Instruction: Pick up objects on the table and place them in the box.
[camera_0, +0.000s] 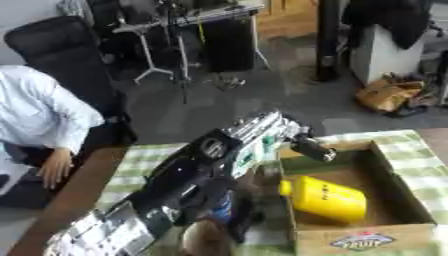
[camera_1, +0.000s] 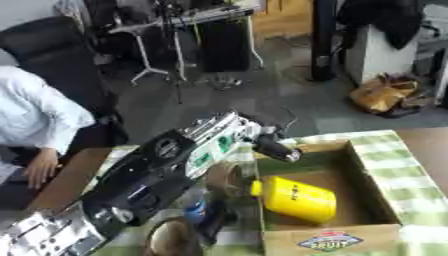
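Bottle (camera_0: 325, 198) in box (camera_0: 411, 200), left hand (camera_0: 312, 147) above rim

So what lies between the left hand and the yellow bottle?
Only bare cardboard box floor separates the left hand, at the far-left corner, from the yellow bottle; clearest in the right eye view.

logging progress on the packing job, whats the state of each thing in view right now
box: open at the top, upright on the checked tablecloth
yellow bottle: lying on its side inside the box
left hand: raised above the box's far-left rim; whether it holds anything cannot be told
right hand: not in view
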